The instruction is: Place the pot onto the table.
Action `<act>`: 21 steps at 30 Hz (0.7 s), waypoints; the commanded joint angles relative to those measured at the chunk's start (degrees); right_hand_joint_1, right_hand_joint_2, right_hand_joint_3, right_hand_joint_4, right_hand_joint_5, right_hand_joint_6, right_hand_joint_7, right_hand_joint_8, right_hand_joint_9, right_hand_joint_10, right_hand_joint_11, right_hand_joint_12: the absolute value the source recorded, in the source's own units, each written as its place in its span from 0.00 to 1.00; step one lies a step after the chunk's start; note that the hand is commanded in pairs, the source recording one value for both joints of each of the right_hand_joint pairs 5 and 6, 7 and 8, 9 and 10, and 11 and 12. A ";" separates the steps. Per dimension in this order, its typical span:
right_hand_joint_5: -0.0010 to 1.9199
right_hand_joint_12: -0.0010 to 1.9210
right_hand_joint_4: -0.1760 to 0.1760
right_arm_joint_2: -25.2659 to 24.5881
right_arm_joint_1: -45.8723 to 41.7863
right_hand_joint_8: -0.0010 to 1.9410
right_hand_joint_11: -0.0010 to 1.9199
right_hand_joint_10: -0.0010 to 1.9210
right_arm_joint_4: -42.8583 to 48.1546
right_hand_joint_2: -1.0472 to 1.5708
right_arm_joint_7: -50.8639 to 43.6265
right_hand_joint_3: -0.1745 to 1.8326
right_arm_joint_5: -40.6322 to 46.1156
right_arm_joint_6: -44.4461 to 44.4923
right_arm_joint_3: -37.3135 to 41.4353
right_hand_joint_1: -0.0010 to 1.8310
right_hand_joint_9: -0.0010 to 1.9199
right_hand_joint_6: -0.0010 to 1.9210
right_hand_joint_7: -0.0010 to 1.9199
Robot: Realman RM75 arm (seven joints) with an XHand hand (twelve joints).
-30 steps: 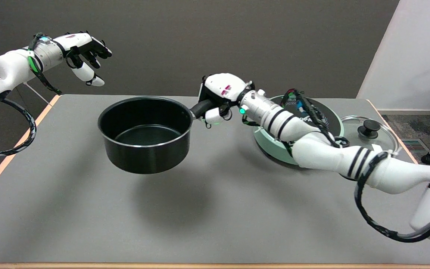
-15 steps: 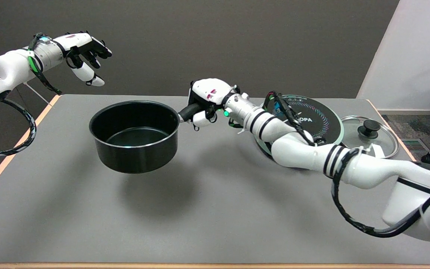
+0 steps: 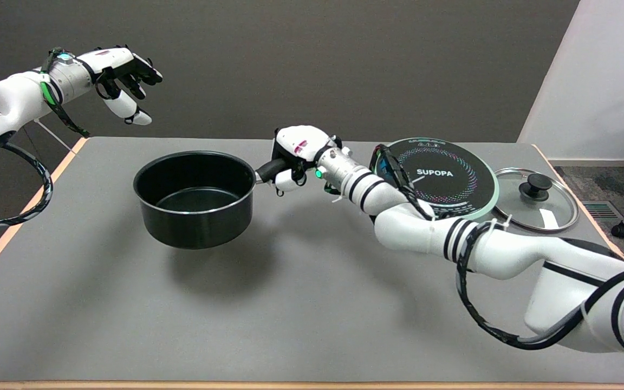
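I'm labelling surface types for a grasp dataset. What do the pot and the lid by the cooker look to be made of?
The pot, held by its handle in the right robot hand, looks like metal with a dark matte, probably non-stick coating; its bare rim shines silver. The lid looks like clear glass, since the table shows through it, with a shiny metal rim and a black, likely plastic, knob.

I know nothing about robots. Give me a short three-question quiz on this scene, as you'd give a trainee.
1. True or false: the right robot hand grips the black pot by its handle.
2. The glass lid lies: A) on the pot, B) on the table beside the round cooker, C) in the left robot hand.
3. Fill in: the word printed on the cooker is ____.

Key: 1 true; 2 B; 3 SUPOPA.
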 commanded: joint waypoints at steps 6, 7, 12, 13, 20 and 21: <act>0.94 0.94 0.30 -6.07 -3.07 0.93 0.94 0.94 -11.57 0.91 -2.08 0.40 -4.01 10.24 0.24 0.49 0.94 0.94 0.94; 0.94 0.94 0.30 -6.15 -3.36 0.93 0.94 0.94 -11.62 0.91 -2.08 0.40 -4.01 10.95 0.24 0.49 0.94 0.94 0.94; 0.94 0.94 0.30 -6.44 -4.48 0.93 0.94 0.94 -11.62 0.90 -2.08 0.41 -4.01 13.26 0.24 0.49 0.94 0.94 0.94; 0.94 0.94 0.30 -6.44 -4.64 0.93 0.94 0.94 -11.54 0.90 -2.11 0.41 -4.01 13.62 0.24 0.49 0.94 0.94 0.94; 0.96 0.96 0.34 -6.79 -5.17 0.95 0.96 0.96 -10.87 0.90 -2.16 0.43 -7.96 13.73 0.24 0.49 0.96 0.96 0.96; 0.96 0.96 0.33 -6.89 -5.22 0.95 0.96 0.96 -10.79 0.90 -2.16 0.44 -8.25 13.73 0.24 0.49 0.96 0.96 0.96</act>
